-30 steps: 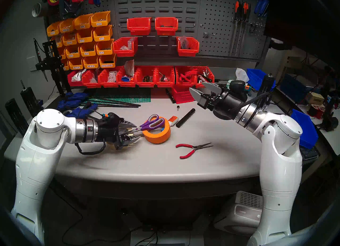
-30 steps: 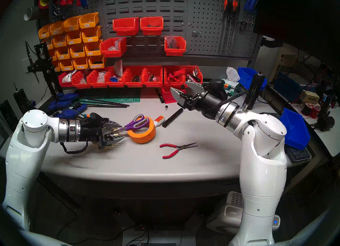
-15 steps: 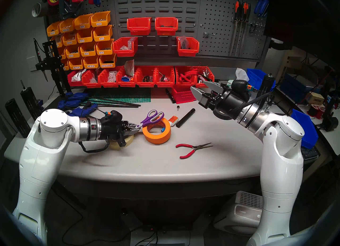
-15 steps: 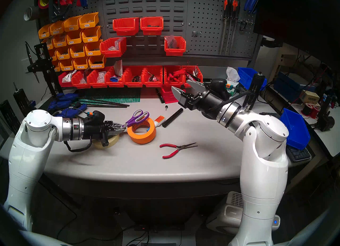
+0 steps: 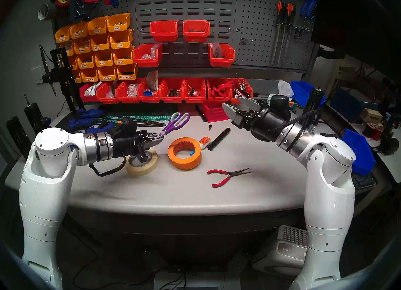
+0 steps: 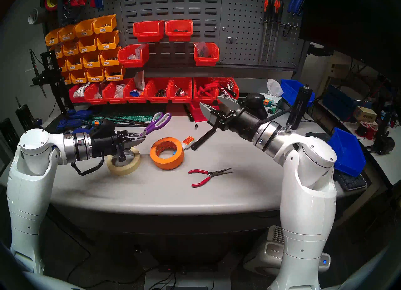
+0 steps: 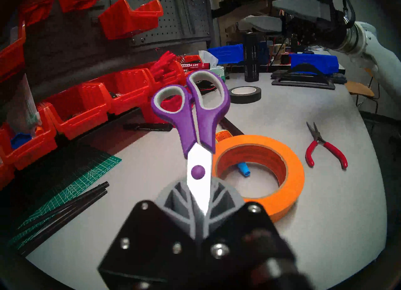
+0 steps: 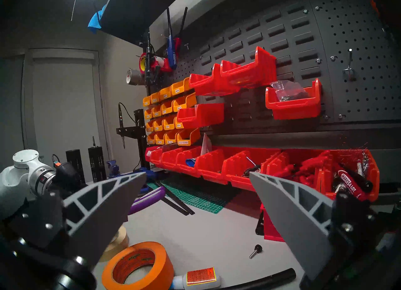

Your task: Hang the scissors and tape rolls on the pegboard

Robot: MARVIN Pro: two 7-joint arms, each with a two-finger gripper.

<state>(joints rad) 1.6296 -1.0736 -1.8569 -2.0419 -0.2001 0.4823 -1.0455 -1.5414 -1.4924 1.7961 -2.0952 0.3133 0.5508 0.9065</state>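
The left gripper [image 5: 159, 139] is clamped on the blades of the scissors [image 5: 176, 122], which stand clear of the table with their purple loop handles angled up, away and to the right, the long axis running straight out from the fingertips toward the back wall. The pegboard [image 5: 258, 22] with its free hook [image 5: 243, 40] lies far and well to the right of the held scissors, nearer to the right gripper [image 5: 235, 104], which hangs with its jaws spread wide and nothing in them (it points left, toward the handles). Both tape rolls lie flat on the table [image 5: 271, 185]: the orange roll [image 5: 184, 152] just right of the left gripper, the cream roll [image 5: 142, 162] directly beneath it. Red bins [image 5: 171, 91] line the far edge below the wall panels, so the path to the hook probably has to pass above them; the air between the two arms looks open.
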